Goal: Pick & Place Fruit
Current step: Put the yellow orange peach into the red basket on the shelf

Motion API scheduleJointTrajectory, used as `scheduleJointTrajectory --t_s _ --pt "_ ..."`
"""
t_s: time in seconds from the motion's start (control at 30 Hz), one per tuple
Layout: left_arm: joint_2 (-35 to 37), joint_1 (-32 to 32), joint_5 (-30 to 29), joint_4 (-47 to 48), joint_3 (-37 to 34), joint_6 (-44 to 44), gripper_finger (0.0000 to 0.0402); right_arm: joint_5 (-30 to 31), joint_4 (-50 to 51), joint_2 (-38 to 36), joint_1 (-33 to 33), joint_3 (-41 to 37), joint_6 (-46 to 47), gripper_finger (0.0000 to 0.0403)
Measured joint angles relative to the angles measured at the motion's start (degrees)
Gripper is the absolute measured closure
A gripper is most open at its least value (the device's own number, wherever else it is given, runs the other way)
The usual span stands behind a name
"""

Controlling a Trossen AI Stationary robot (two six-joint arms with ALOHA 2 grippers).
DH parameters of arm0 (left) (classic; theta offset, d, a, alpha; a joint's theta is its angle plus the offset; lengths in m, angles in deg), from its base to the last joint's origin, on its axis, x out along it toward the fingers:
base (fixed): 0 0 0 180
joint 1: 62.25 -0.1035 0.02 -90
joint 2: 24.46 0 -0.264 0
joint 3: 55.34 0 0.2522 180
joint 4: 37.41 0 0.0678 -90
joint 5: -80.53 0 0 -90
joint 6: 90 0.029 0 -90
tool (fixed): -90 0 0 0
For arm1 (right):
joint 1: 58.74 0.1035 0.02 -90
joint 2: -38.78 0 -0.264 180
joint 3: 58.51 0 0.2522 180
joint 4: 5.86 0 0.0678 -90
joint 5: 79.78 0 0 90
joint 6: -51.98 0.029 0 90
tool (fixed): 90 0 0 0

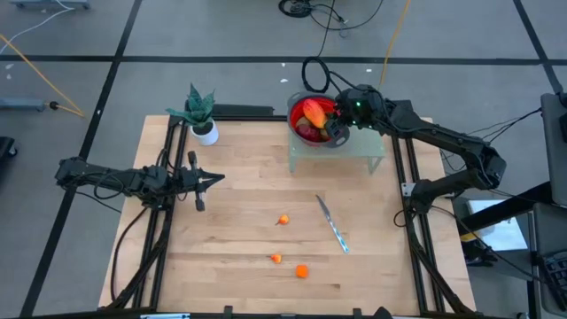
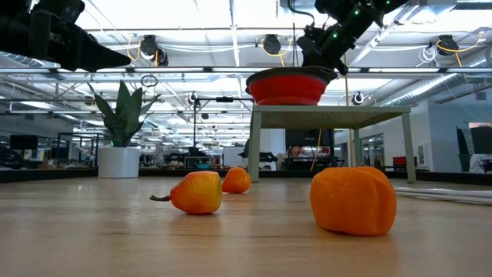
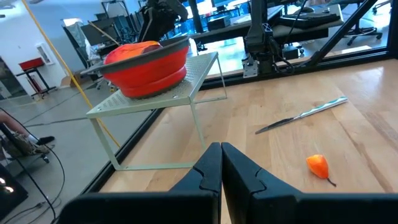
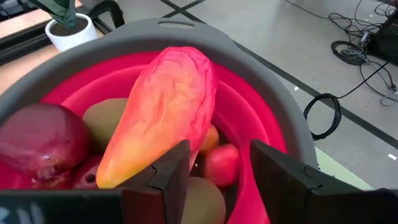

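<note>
We found our right hand point(image 4: 214, 165) hovering partly open and empty over the red bowl point(image 1: 297, 112) on the small stand point(image 1: 368, 147) at the far right of the table point(image 1: 230, 257), where most of the fruit already lay, the long red-orange piece point(image 4: 163, 112) on top. Three small orange fruits point(image 1: 283, 220) point(image 1: 275, 259) point(image 1: 302, 271) remained near the table's middle, left of the knife point(image 1: 332, 224). We judged them light, rounded and prone to roll, best pinched across their widest part; our left hand point(image 1: 217, 177) waited closed and empty at the left.
</note>
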Motion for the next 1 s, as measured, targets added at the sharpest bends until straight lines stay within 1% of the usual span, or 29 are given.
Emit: scheduleJointTrajectory --t_s 0.2,0.3,0.4,0.47,0.6,0.73,1.0 --pt "-0.02 0.00 0.00 0.00 0.00 -0.04 0.0392 -0.05 -0.68 -0.20 0.02 -0.04 0.02 0.0219" --pt "-0.01 -0.01 0.00 -0.02 0.00 -0.15 0.0392 -0.14 -0.42 -1.39 0.21 -0.04 0.14 0.0223" --pt "-0.02 0.00 0.00 -0.02 0.00 -0.15 0.0392 -0.08 0.11 -3.39 1.17 -0.04 1.05 0.0236" --pt "-0.02 0.00 0.00 -0.02 0.00 -0.15 0.0392 0.06 0.89 -4.84 1.93 -0.06 1.51 0.0248" --pt "0.00 0.00 0.00 -0.05 0.00 -0.15 0.0392 2.89 2.31 -8.22 4.22 -0.04 1.68 0.0277" --pt "0.00 0.00 0.00 -0.13 0.00 -1.10 0.0392 2.96 3.95 -11.51 6.89 -0.04 1.25 0.0314" --pt "-0.02 0.00 0.02 -3.76 0.00 -8.14 0.0392 2.78 4.85 -16.64 15.04 -0.06 1.95 0.0395"
